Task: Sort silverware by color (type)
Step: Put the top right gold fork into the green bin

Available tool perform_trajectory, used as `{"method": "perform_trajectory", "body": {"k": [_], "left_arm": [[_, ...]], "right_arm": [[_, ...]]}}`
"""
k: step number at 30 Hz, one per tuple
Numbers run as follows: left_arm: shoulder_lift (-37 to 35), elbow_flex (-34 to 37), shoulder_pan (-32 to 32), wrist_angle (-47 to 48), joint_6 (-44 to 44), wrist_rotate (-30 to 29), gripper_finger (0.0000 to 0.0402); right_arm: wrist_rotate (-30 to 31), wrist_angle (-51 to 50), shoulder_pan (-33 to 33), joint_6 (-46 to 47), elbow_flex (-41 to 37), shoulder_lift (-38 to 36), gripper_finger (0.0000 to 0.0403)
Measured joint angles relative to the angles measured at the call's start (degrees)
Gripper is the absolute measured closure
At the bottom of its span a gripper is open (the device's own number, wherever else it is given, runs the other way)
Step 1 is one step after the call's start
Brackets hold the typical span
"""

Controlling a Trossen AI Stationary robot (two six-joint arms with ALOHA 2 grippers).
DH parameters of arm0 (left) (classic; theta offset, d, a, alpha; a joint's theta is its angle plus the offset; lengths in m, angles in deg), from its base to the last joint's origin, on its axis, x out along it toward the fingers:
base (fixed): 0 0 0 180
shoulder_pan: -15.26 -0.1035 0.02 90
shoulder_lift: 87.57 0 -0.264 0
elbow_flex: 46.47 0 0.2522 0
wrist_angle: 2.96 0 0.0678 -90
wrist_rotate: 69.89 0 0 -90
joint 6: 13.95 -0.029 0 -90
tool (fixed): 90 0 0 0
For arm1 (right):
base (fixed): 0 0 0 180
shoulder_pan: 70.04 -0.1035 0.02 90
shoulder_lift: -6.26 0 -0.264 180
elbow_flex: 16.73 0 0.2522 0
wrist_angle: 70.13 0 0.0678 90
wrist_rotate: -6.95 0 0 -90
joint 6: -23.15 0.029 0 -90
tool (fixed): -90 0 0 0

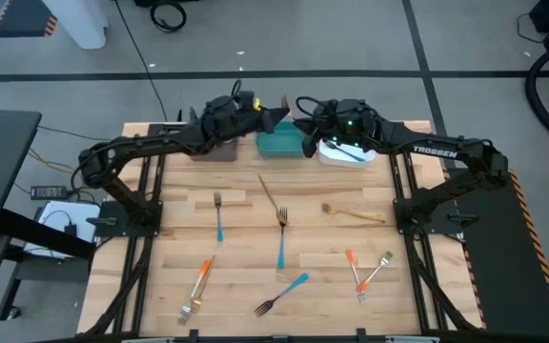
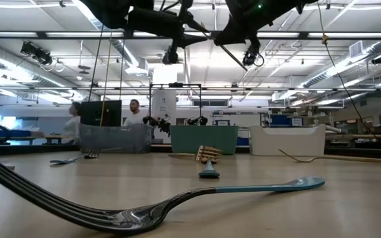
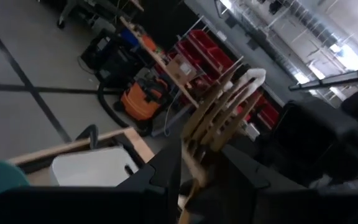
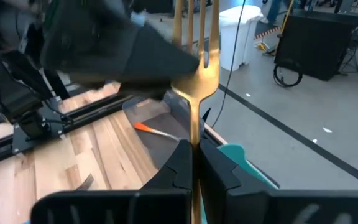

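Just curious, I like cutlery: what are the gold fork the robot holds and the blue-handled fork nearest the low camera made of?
All-gold slim fork, in the right gripper: likely metal, with a brass-coloured sheen. Blue-handled fork: mirror-shiny metal tines; matte blue handle, perhaps plastic or paint.

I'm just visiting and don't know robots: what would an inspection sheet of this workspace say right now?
Surface: wooden slat table.
Job's things: forks lie loose on it, blue-handled, orange-handled and gold; three bins at the far edge, grey, teal, white.
Clutter: nothing seen.
Grippers: left gripper and right gripper meet above the bins, only the right gripping a gold fork.
Cables: black cable coil on the floor.
Surroundings: workshop hall; two people far behind.
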Motion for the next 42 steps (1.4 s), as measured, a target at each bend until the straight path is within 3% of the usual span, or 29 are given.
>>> {"method": "perform_trajectory", "body": {"k": [5, 11, 22, 30, 39, 42], "left_arm": [[0.0, 0.0, -0.7, -0.2, -1.9, -0.5, 0.0322], [0.1, 0.0, -1.9, 0.6, -4.5, -1.2, 0.0388], [0.0, 0.0, -3.8, -0.4, -11.9, -2.9, 0.0391], [0.0, 0.0, -6.7, -0.7, -13.7, -3.7, 0.0392], [5.2, 0.0, -6.9, 1.1, -16.5, -16.7, 0.0392], [9.0, 0.0, -6.8, 0.1, -18.0, -17.8, 0.0392]], "right_arm": [[0.2, -0.3, 0.1, 0.1, 0.0, 0.0, 0.039], [0.0, 0.3, 1.0, 1.9, 0.2, 0.0, 0.0389], [-0.9, 1.6, 2.8, 1.5, 0.1, 0.0, 0.0342], [6.2, 1.5, 5.9, 1.5, 0.1, 0.0, 0.0312], [7.5, 1.9, 9.5, 1.5, 0.0, 0.0, 0.0311], [7.5, 1.8, 10.5, 1.0, 0.0, 0.0, 0.0311]]}}
